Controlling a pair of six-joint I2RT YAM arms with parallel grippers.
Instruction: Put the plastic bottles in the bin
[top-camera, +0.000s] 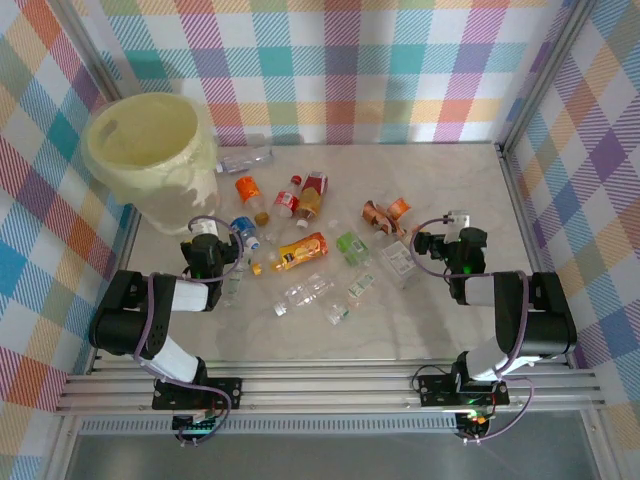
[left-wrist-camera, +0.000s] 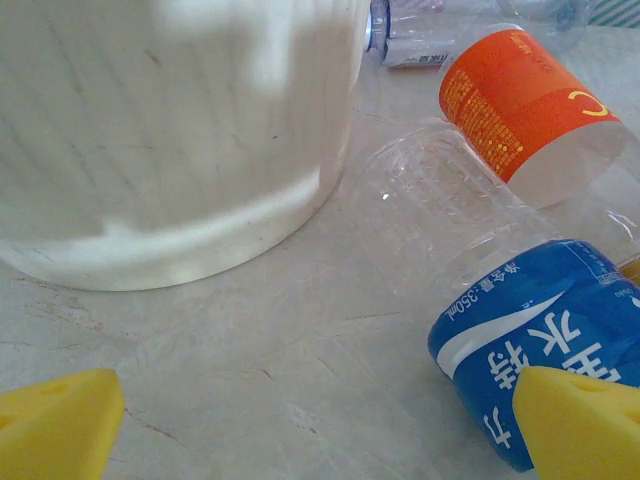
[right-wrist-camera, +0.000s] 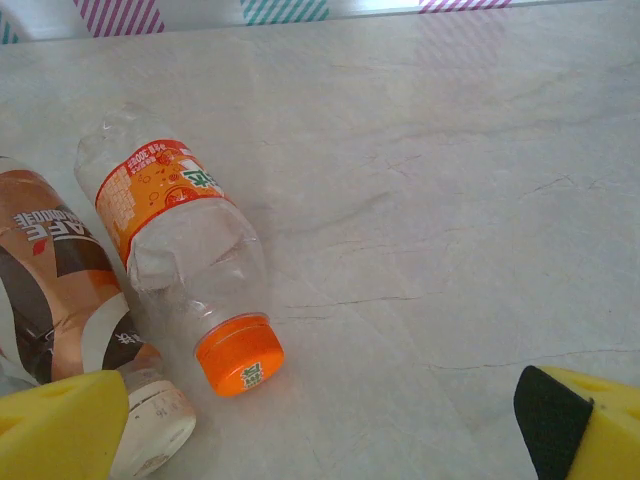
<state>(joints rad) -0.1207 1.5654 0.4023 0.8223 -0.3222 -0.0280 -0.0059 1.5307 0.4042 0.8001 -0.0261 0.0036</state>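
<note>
From above, picking looks barely begun: the plastic bottles (top-camera: 300, 250) litter mid-table, the bin (top-camera: 172, 205) stands far left. At the left wrist, the left gripper (left-wrist-camera: 320, 430) gapes empty; grasping the blue-label bottle (left-wrist-camera: 530, 340) means shifting right, clear of the bin wall. At the right wrist, the right gripper (right-wrist-camera: 320, 420) is spread and empty, with an orange-capped bottle (right-wrist-camera: 180, 240) far-left of it.

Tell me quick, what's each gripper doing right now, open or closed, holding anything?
Left gripper: open, holding nothing.
Right gripper: open, holding nothing.
</note>
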